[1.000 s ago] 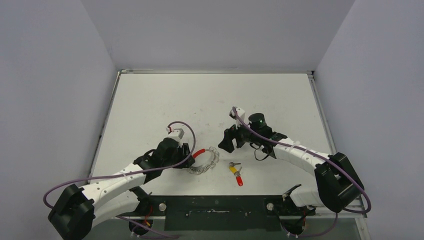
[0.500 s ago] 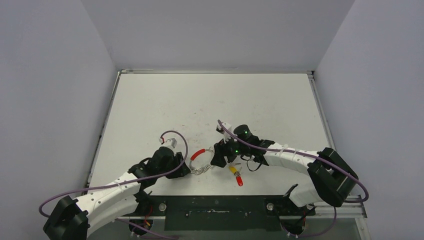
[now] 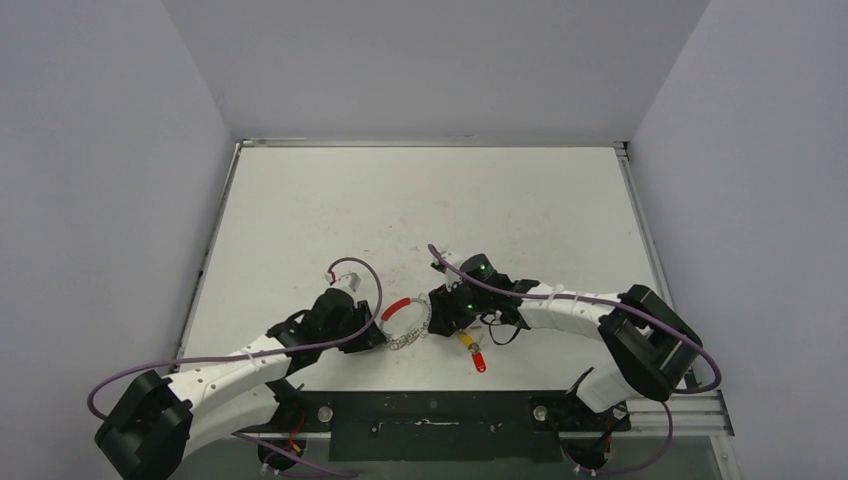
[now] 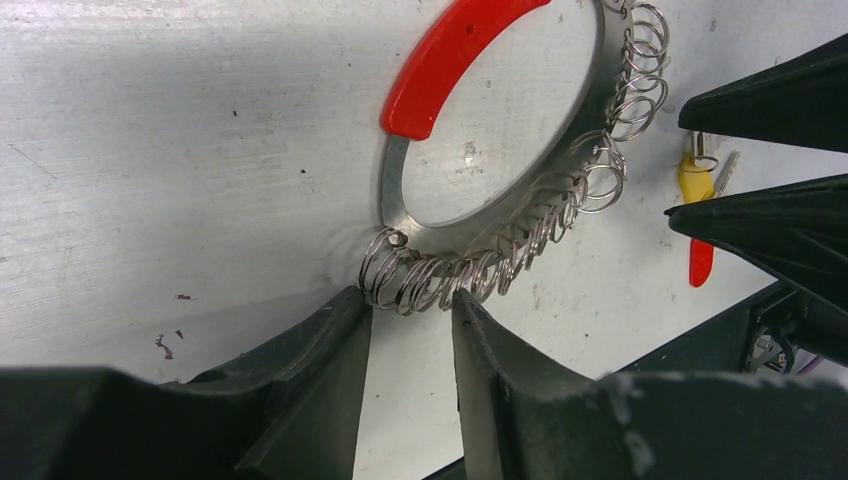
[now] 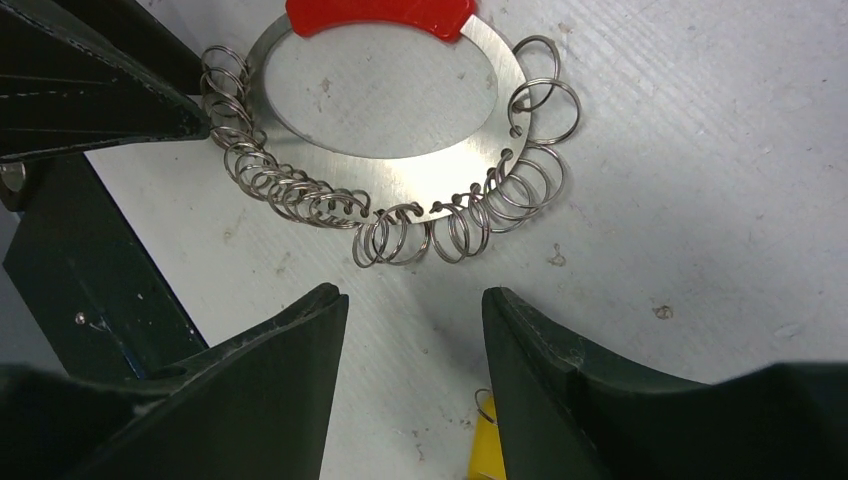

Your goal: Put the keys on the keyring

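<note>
Steel keyring (image 3: 396, 307), a flat band with a red sleeve and a fringe of small split rings, lies on the table (image 3: 420, 200) close to its near edge, about midway between the side edges. The keys (image 3: 471, 348), one yellow-headed and one red-headed, lie just right of it. The left gripper (image 4: 410, 315) has its jaws narrowly parted at the fringe, pinching nothing. The right gripper (image 5: 415, 315) stands spread at the ring's other side. White surface runs wide toward the far edge.
</note>
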You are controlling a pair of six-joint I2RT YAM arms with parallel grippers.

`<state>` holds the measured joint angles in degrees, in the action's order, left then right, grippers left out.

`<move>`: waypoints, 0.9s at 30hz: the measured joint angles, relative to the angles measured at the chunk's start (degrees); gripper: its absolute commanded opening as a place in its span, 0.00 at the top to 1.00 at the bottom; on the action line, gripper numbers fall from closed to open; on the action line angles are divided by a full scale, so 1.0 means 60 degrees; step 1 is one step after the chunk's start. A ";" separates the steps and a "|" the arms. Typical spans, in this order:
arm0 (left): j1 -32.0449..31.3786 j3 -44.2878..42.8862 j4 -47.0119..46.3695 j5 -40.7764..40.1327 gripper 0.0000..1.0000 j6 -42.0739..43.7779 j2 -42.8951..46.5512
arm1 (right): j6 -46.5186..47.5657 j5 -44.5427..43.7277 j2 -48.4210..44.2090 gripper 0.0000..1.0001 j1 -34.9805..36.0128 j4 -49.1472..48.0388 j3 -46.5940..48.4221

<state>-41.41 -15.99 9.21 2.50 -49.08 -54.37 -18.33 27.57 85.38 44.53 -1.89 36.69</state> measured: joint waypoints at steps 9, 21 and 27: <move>0.0000 -0.0412 0.0761 -0.0164 0.67 0.0036 -0.0033 | 0.0688 -0.1213 -0.0131 0.50 0.0594 0.1235 0.0528; -0.0208 -0.3304 0.0958 -0.0204 0.64 -0.0546 -0.2200 | 0.0233 -0.1945 -0.1683 0.51 -0.0834 0.1217 -0.0160; -0.0637 -0.4350 0.0488 0.0204 0.64 -0.1122 -0.4295 | -0.0113 -0.2353 -0.2703 0.51 -0.1989 0.1209 -0.0801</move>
<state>-45.23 -42.09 12.14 3.73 -55.81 -80.14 -19.00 13.45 69.17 32.60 5.37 31.88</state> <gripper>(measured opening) 0.363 0.490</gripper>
